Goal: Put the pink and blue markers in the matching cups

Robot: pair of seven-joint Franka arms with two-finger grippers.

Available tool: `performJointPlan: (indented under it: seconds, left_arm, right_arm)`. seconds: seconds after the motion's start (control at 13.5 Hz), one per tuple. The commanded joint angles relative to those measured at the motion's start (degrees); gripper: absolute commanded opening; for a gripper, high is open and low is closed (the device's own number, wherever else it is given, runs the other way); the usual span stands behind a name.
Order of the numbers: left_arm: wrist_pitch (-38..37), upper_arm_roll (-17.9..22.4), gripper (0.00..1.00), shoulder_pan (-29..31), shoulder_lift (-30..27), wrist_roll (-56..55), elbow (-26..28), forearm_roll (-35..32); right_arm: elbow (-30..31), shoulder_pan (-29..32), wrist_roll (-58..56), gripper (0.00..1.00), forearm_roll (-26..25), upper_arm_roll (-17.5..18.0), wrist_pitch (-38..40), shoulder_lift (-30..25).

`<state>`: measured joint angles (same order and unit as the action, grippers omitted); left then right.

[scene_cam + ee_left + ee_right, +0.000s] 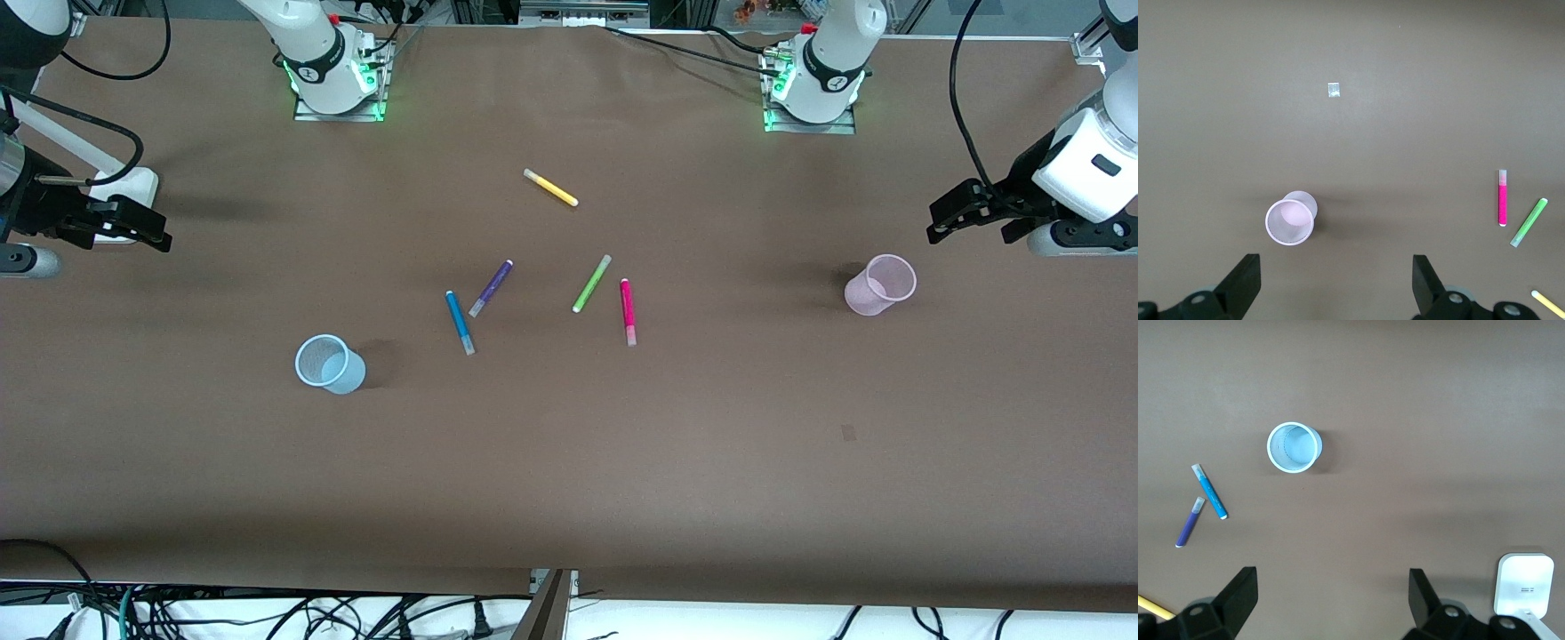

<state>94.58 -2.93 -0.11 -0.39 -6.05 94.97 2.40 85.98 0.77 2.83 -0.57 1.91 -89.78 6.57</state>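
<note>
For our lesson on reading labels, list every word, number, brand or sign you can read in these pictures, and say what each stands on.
No text can be read anywhere.
White block on the table: dark print, too small to read.
Right arm's base and left arm's base: a round mark on each, too small to read.
Markers and cups: no print visible.

No legible text, labels or numbers anywhere.

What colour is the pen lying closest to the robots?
Yellow pen, clearest in the front view.
</note>
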Motion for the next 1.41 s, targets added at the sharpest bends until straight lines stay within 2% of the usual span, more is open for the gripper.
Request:
performJointPlan:
  seconds: [0.0, 1.04, 1.34]
  left_arm:
    - [-0.6, -0.1, 1.00, 0.2, 0.6, 0.8, -1.4, -0.4]
    - [-0.5, -0.1, 1.00, 0.2, 0.7, 0.5, -1.6, -0.6]
    - [-0.8, -0.1, 1.00, 0.2, 1.6, 0.5, -3.2, -0.1]
  right_arm:
    - [-1.2, 0.3, 0.5, 1.00, 0.4, 0.0, 0.9, 0.4]
    - [-1.2, 0.3, 0.4, 1.00, 0.4, 0.0, 1.0, 0.5]
    - [-1.2, 0.3, 0.8, 1.00, 1.4, 0.0, 0.9, 0.5]
